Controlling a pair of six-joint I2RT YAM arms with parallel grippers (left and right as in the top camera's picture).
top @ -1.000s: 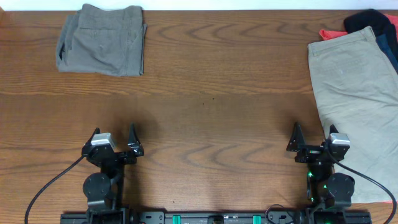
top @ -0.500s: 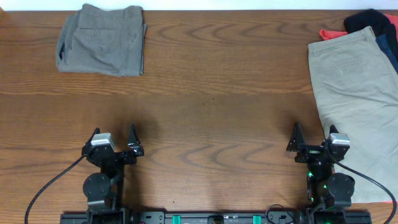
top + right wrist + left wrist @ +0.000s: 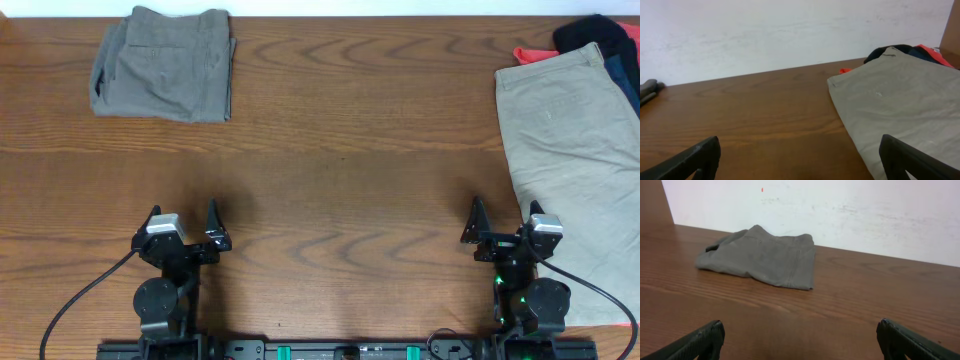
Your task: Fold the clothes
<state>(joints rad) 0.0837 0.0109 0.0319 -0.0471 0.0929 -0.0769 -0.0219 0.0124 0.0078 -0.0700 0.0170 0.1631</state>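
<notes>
Both arms at near edge: left gripper and right gripper, fingers spread wide.
Khaki shorts lie flat along the right table edge, just beside the right gripper; folded grey-olive shorts far-left corner; wide wood between them.

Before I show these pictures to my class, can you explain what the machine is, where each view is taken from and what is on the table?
Two robot arms sit at a wooden table, each ending in a two-finger gripper. One picture looks down from above; the other two look out from the wrists. The left gripper and right gripper are open, holding nothing. Folded grey shorts lie far left; khaki shorts lie spread on the right, partly over dark and red clothes.
</notes>
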